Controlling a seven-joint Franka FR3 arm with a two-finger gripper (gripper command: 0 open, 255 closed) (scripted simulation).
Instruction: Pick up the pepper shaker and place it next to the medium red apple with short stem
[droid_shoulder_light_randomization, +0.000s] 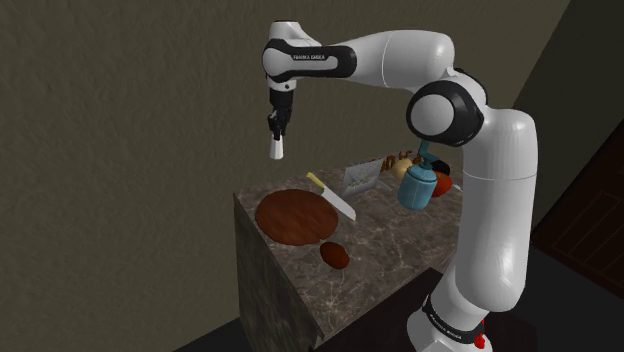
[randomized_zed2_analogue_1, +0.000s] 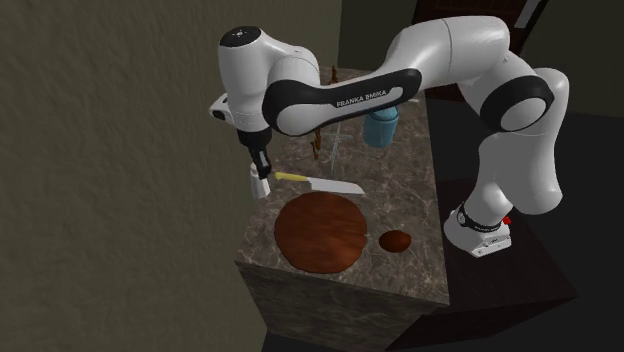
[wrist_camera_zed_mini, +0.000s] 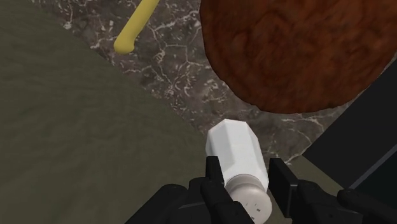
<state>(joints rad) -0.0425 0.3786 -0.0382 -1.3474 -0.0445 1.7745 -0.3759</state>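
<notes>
My black gripper is shut on a white faceted pepper shaker, which hangs in the air above the far corner of the dark marble counter. In the wrist view both fingers clasp the shaker near its round cap, and its body points down over the counter's edge beside the round brown board. The second exterior view shows the shaker under the gripper, close to the knife's handle. A red apple sits at the counter's far right in the shoulder view, partly hidden behind a blue jug.
A knife with a yellow handle lies beside the round brown board. A small dark reddish oval thing rests nearer the front edge. A white rack and some pale food stand at the back. A wall rises behind the counter.
</notes>
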